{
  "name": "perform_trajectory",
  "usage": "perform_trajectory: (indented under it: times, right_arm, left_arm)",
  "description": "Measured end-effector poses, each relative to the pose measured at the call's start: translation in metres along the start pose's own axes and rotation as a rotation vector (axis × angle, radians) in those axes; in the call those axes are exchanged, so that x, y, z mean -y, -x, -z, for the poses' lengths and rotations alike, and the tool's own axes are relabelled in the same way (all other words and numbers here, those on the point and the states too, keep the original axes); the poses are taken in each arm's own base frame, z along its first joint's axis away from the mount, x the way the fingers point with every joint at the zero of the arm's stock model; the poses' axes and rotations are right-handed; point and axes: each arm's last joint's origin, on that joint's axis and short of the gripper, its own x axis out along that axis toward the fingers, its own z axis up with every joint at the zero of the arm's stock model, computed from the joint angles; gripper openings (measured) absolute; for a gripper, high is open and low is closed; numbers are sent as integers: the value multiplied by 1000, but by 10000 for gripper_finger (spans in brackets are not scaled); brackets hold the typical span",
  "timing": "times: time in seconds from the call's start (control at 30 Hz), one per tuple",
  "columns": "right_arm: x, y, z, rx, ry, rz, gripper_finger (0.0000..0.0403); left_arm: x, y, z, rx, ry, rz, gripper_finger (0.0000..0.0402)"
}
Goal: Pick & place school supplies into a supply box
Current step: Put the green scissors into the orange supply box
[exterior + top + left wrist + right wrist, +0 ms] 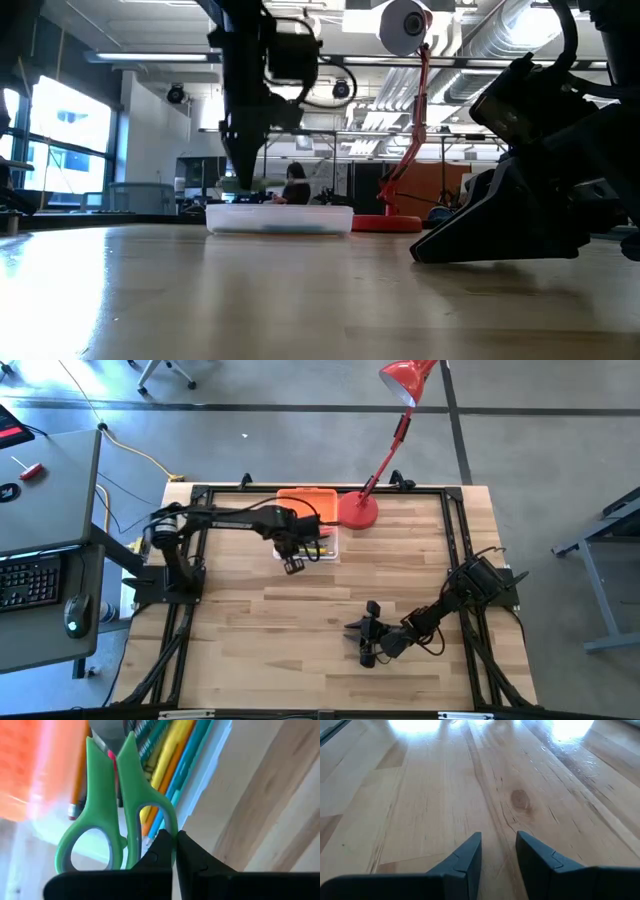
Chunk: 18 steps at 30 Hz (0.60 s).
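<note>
The left gripper (175, 851) hangs over the supply box (308, 532), its two dark fingers (197, 860) drawn almost together with only a thin slit between them and the rim of one green scissors handle loop pinched there. Just beyond the fingertips hang the green-handled scissors (112, 805), handle loops toward the gripper, held above the clear base and the other school supplies (170, 755): a yellow marker, an orange pencil, teal pens and a pencil with a pink eraser, all packed lengthwise. The box's clear wall runs along one side of them, and bare wood opens out past it; on the other side the orange lid (35, 765) stands open, close to the scissors.

From above, the box sits near the far edge of the wooden table (250, 650), touching or just beside the round base of the red desk lamp (358, 510), whose stem leans away beyond the table. A black frame rail borders the far edge right behind the box.

The right gripper (498, 851) rests low near the front of the table, well apart from the box, fingers parted and empty over open planks. Most of the tabletop between the two arms lies open
</note>
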Motion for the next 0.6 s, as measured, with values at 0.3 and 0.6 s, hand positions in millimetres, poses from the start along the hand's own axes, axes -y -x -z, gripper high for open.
perform_trajectory:
  times: [0.3, 0.6]
  right_arm:
    - [0, 0, 0, -2, 5, 2, 103]
    - [0, 0, 0, -2, 5, 2, 103]
  left_arm:
    - [4, -28, -4, -84, -40, 2, 36]
    - [-2, -18, -15, -18, -39, -10, 48]
